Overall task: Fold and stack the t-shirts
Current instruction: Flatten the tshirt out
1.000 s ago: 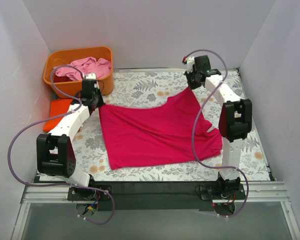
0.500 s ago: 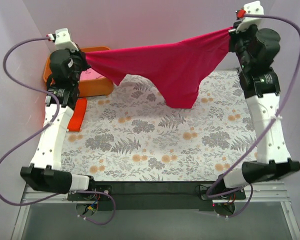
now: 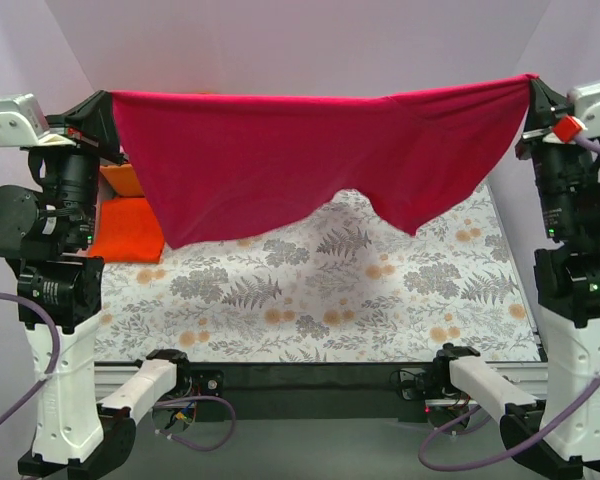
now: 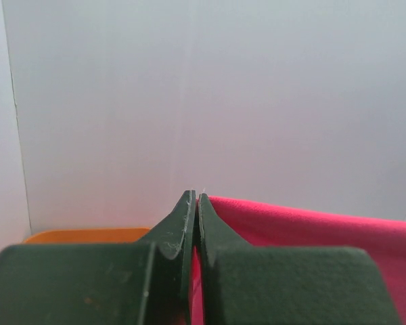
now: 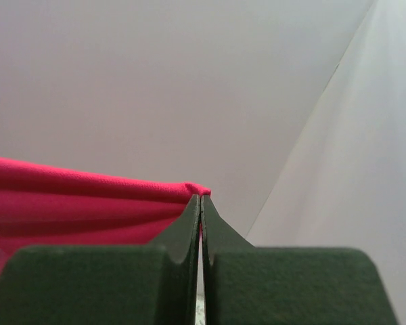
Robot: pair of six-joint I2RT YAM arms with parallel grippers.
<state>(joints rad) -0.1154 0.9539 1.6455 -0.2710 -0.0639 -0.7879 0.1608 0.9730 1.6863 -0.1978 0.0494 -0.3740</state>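
A magenta-red t-shirt (image 3: pixel 310 150) hangs high over the table, stretched flat between my two grippers, its lower edge dangling free above the floral cloth. My left gripper (image 3: pixel 106 101) is shut on the shirt's left top corner; in the left wrist view the left gripper (image 4: pixel 195 198) pinches the red cloth (image 4: pixel 311 227). The right gripper (image 3: pixel 530 84) is shut on the right top corner, seen close up as the right gripper (image 5: pixel 201 198) with red cloth (image 5: pixel 74 203) beside it. A folded orange t-shirt (image 3: pixel 130 230) lies at the table's left edge.
The orange tub (image 3: pixel 120 178) stands at the back left, mostly hidden behind the hanging shirt; its rim (image 4: pixel 88 235) shows in the left wrist view. The floral table (image 3: pixel 330 295) lies below. White walls close in on the left, back and right.
Both arms have lifted the magenta-red shirt from the table to high in the air and drawn it out wide between them.
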